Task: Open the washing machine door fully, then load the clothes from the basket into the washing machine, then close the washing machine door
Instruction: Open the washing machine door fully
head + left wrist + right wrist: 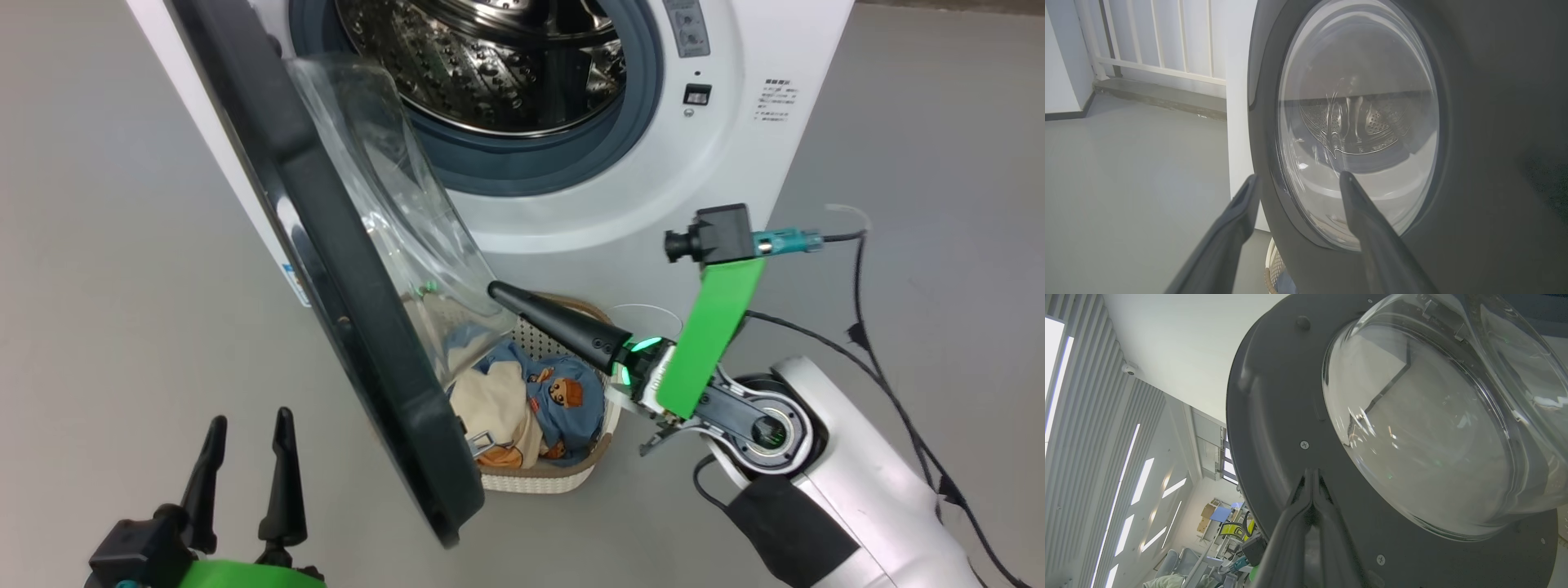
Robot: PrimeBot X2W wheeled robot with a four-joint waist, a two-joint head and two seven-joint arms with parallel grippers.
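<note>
From the head view, the washing machine door (326, 245) stands part-open at centre-left. The right gripper (500, 291), fingers pressed together, noses its inner side above the basket (531, 483) of clothes (563, 392). It could skid off the curved glass.

Left wrist view: the left gripper (1299, 177), fingers spread and empty, faces the door's outside, so the swinging door might strike it.

Right wrist view: the closed tips sit against the black rim, lower centre.

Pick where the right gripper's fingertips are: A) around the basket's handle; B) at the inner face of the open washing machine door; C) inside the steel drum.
B: the shut right gripper points at the washing machine door, on its dark inner rim beside the glass dome.
</note>
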